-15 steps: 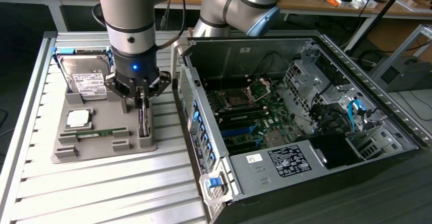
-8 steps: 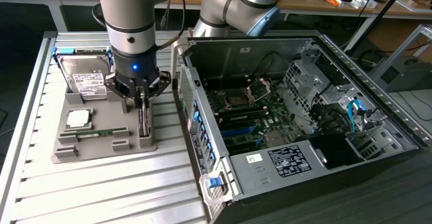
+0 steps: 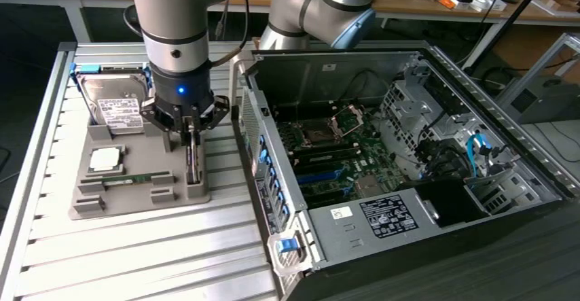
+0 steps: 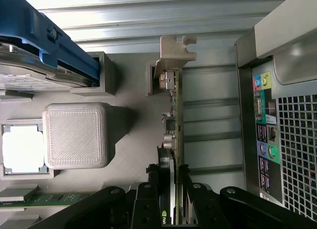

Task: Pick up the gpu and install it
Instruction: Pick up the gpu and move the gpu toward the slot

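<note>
The gpu (image 3: 192, 165) stands on edge in the slot at the exterior view's right side of the grey parts holder (image 3: 136, 196). My gripper (image 3: 189, 136) is straight above it, its fingers shut on the card's upper edge. In the wrist view the gpu (image 4: 174, 115) runs away from my gripper (image 4: 169, 189), thin and dark, with its silvery bracket at the far end. One black finger (image 4: 151, 187) presses the fan side and the other the back. The card still sits in the holder's end block (image 4: 156, 78).
The holder also carries a hard drive (image 3: 113, 104) in a blue caddy (image 4: 44, 45), a processor (image 3: 104, 158) and a green memory stick (image 3: 127, 179). The open computer case (image 3: 435, 97) lies at the exterior view's right, motherboard (image 3: 335, 158) exposed. Its rear panel (image 4: 287, 120) is close beside the gpu.
</note>
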You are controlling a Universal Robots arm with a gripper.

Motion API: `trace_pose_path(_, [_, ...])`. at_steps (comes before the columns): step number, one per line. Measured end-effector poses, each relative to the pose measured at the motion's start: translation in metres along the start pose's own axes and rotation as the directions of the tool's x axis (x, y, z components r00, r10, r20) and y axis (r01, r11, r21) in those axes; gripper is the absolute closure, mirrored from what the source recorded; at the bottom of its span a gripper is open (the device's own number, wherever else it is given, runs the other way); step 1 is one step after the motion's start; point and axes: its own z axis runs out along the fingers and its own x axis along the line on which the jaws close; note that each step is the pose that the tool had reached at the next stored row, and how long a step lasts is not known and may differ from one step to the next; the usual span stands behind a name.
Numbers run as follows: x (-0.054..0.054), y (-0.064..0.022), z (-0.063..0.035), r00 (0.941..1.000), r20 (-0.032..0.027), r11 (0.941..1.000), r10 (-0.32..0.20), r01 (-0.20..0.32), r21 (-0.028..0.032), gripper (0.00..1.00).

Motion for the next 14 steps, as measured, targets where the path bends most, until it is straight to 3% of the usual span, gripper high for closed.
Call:
trace_pose_path(6, [0.0, 0.0, -0.0014, 1.0, 0.0, 1.0, 0.0, 0.0, -0.001, 0.73])
trace_pose_path(14, [0.0, 0.0007, -0.0159, 1.0, -0.0001, 1.0, 0.0, 0.0, -0.0008, 0.73])
